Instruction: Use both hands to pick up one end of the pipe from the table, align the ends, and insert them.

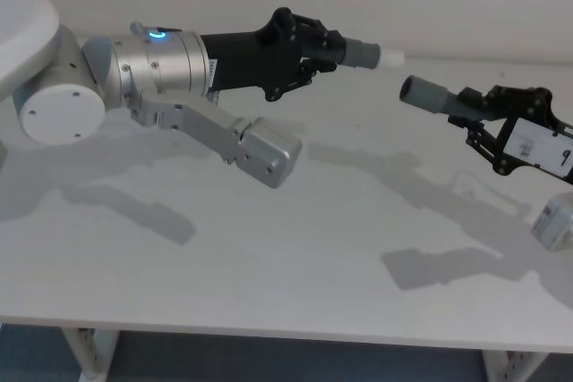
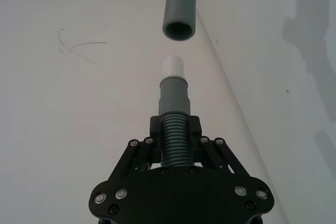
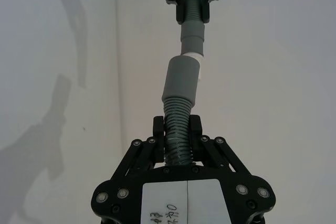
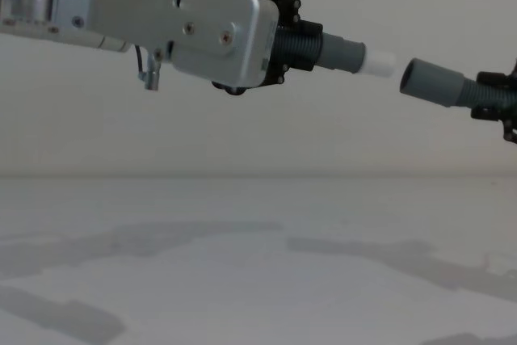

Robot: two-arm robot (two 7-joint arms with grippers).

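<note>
White table [image 1: 295, 257] beneath lifted pipe [image 4: 339, 52].

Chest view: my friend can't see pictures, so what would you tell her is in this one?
Two robot grippers hold hose pieces in the air, ends facing with a small gap. The left gripper holds the white-tipped end; the right gripper holds the wider hollow end, above a white table.

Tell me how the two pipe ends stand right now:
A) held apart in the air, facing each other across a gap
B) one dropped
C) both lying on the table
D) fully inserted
A: the whitish tip in the left gripper faces the hollow cuff held by the right gripper, with a gap between them.
</note>
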